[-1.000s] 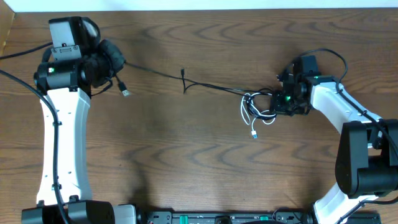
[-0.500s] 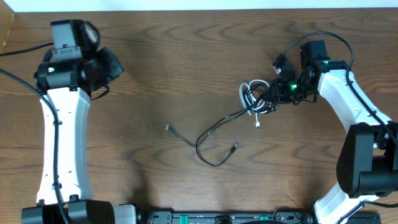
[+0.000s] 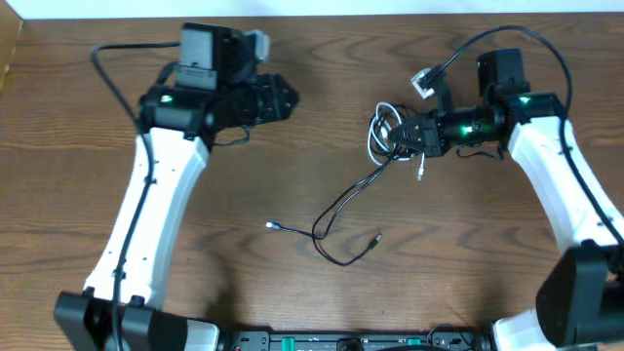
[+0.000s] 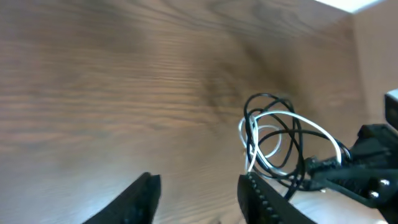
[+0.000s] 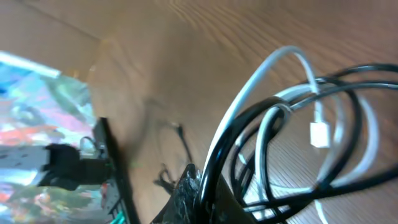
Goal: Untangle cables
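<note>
My right gripper (image 3: 408, 134) is shut on a tangled coil of black and white cables (image 3: 387, 141) held at the table's upper right; the coil also shows in the right wrist view (image 5: 292, 143) and the left wrist view (image 4: 273, 137). A thin white cable with a small plug (image 3: 421, 174) hangs from the coil. A long black cable (image 3: 336, 210) trails down-left from it to two plug ends (image 3: 274, 225) on the table. My left gripper (image 3: 285, 100) is open and empty, left of the coil, with its fingers in the left wrist view (image 4: 196, 199).
Thick black robot wires loop over the right arm (image 3: 507, 39) and the left arm (image 3: 127, 54). A black rail (image 3: 331, 341) runs along the table's front edge.
The left arm has swung right toward the coil. The right gripper has lifted the coil and shifted left. The black cable's free ends have settled on the table below.
</note>
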You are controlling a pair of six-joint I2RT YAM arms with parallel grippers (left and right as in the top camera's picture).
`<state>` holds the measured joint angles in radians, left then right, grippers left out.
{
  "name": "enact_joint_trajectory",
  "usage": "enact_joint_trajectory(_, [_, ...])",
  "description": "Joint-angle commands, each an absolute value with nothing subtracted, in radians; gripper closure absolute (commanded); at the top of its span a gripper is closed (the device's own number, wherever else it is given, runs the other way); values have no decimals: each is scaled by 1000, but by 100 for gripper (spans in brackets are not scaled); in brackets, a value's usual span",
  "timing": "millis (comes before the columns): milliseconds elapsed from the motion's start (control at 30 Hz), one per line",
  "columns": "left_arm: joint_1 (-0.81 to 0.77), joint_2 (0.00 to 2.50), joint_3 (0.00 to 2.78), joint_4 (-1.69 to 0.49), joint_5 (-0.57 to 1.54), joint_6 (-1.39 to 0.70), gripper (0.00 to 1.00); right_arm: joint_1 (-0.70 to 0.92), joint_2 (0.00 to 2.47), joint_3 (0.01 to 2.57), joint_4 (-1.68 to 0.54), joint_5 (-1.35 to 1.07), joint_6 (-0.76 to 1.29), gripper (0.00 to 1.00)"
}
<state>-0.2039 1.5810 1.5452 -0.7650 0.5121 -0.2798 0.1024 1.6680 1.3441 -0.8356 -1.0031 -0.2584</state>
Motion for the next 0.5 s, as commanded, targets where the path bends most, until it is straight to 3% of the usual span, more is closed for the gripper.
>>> enact_joint_trajectory(0, [-237,1641,1556,-705,649,-259,50,105,1630,1367,-830,-1166,-311,99])
enact_joint_trajectory(267, [-276,1795,1556,-543,957,-235,43,98,1629,1367,-830,-1179,-311,99])
enact_joint_trajectory(467, [-300,1875,1556,-537,1014,-168,43,71,1629,1367,-830,-1200,-300,99])
